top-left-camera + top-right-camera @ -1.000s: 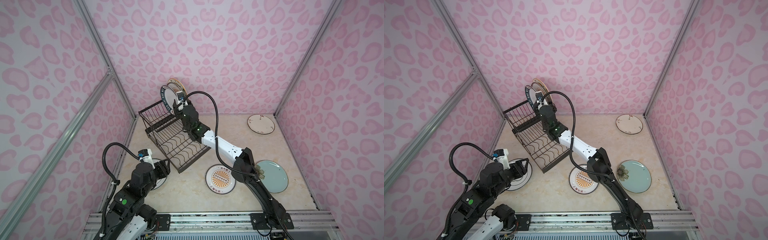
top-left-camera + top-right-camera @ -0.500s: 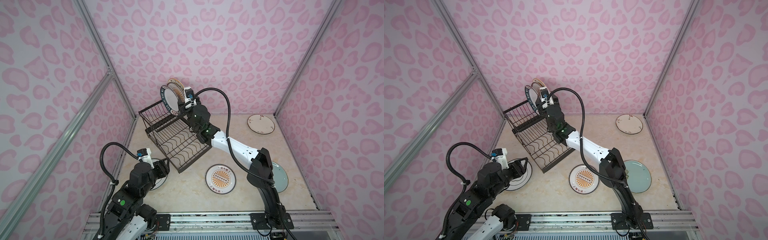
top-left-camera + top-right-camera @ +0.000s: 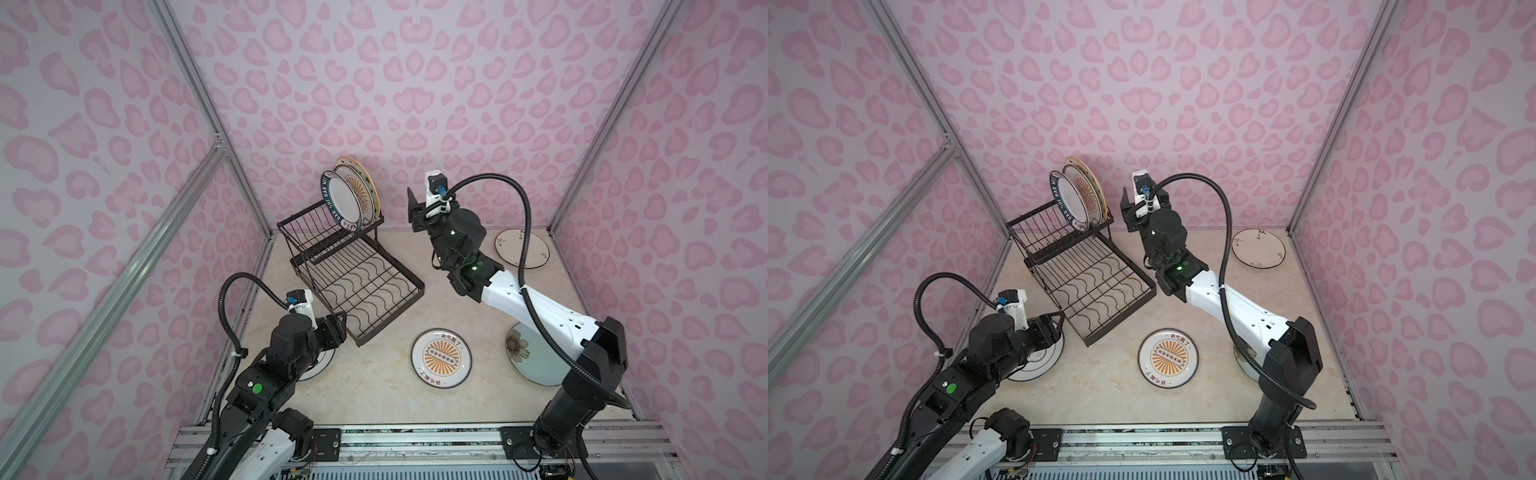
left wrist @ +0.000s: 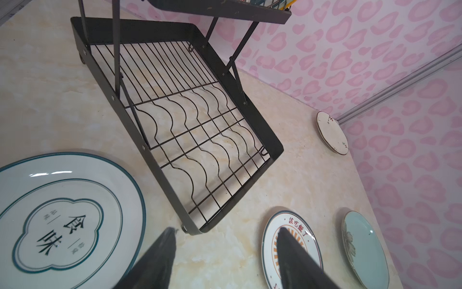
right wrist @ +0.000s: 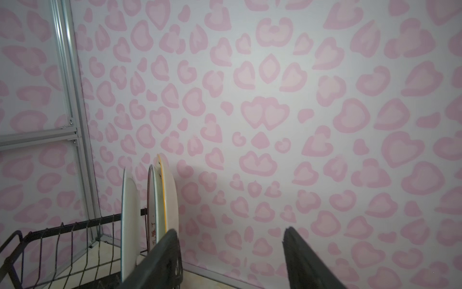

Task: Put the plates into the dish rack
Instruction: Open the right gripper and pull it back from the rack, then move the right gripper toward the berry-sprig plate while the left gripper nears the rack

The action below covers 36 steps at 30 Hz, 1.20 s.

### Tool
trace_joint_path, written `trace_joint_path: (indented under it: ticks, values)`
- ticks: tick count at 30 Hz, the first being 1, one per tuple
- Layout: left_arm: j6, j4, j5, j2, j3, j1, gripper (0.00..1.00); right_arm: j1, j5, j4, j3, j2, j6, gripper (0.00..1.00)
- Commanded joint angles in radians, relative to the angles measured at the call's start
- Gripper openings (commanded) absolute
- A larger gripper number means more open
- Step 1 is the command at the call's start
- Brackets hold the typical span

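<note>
The rack [image 3: 353, 266] stands askew near the left wall [image 3: 124, 249]. Plates [image 3: 349, 195] on edge fill the end of its basket [image 3: 307, 232] nearest the right gripper [image 5: 230, 229]; the other slots lie open from above. The tray [image 3: 370, 291] is bare, its far half roofed by basket and struts. The left gripper [image 4: 226, 229] hangs by the tray's near corner. Open table [image 3: 415, 257] separates rack and right gripper
</note>
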Motion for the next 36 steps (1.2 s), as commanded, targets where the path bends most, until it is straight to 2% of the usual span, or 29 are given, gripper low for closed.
trace_joint_path:
  ticks: [1, 5, 10, 14, 19, 27, 36]
  values:
    - [0.011, 0.112, 0.039, 0.037, -0.016, 0.000, 0.66, -0.049, -0.088, -0.142, -0.102, -0.080, 0.114, 0.65]
    - [-0.002, 0.179, 0.089, 0.102, -0.028, 0.000, 0.66, -0.132, -0.153, -0.270, -0.209, -0.179, 0.201, 0.64]
    - [-0.026, 0.228, 0.118, 0.173, -0.043, 0.000, 0.65, -0.301, -0.400, -0.285, -0.401, -0.295, 0.416, 0.61]
    - [-0.052, 0.289, 0.148, 0.211, -0.062, 0.000, 0.65, -0.344, -0.410, -0.297, -0.514, -0.360, 0.466, 0.61]
    - [-0.080, 0.310, 0.175, 0.261, -0.071, -0.002, 0.63, -0.403, -0.535, -0.238, -0.630, -0.412, 0.548, 0.61]
    - [-0.063, 0.327, 0.244, 0.350, -0.069, -0.018, 0.63, -0.424, -0.545, -0.241, -0.687, -0.450, 0.576, 0.61]
    - [-0.029, 0.321, 0.273, 0.458, -0.005, -0.075, 0.63, -0.583, -0.684, -0.151, -0.765, -0.462, 0.685, 0.59]
